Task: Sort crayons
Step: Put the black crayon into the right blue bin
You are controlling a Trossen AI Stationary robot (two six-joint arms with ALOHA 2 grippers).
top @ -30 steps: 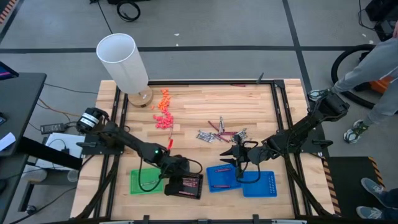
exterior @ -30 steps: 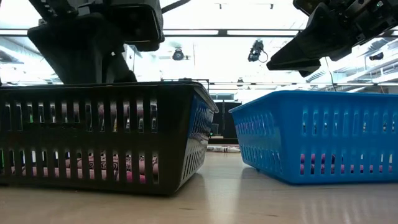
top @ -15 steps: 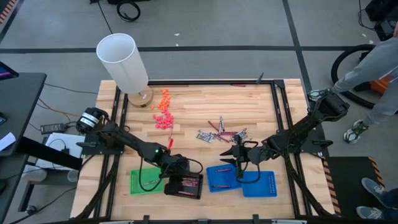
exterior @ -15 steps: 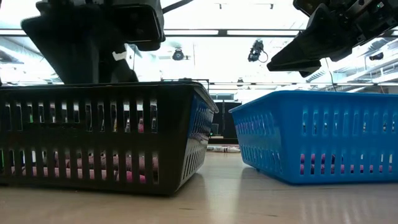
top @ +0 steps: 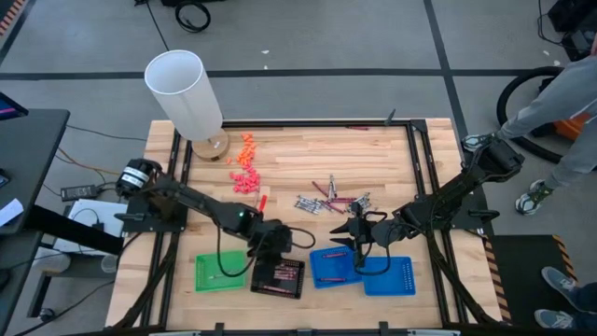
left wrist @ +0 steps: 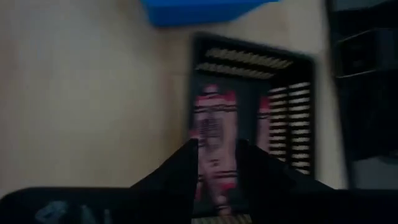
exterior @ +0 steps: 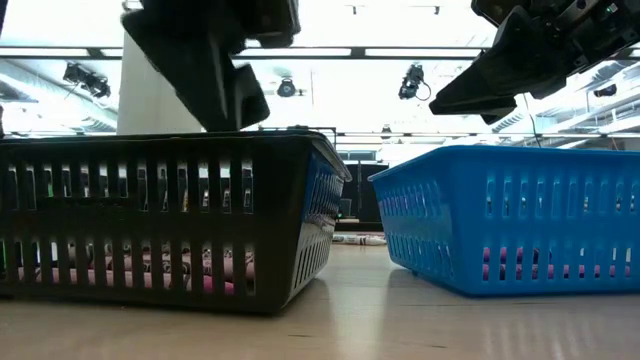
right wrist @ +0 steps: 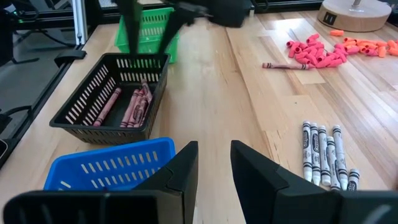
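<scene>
Wooden worktop (top: 308, 163) carries four baskets along its near edge. Left tool (top: 270, 241), fingers slightly apart and empty, hangs just beyond the black basket (top: 278, 277) holding pink crayons (right wrist: 132, 104). Right tool (top: 353, 233), fingers apart, waits over a blue basket (top: 333, 265). Farther off lie loose crayons (top: 328, 199); approach one squarely, pinching mid-length.

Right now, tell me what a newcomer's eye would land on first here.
The tall white cylindrical lamp shade at the wooden table's far left corner stands out first. Next come the four plastic slotted baskets along the near edge: green, black, two blue. The left claw, empty, hangs above the black one, which holds red crayons.
</scene>
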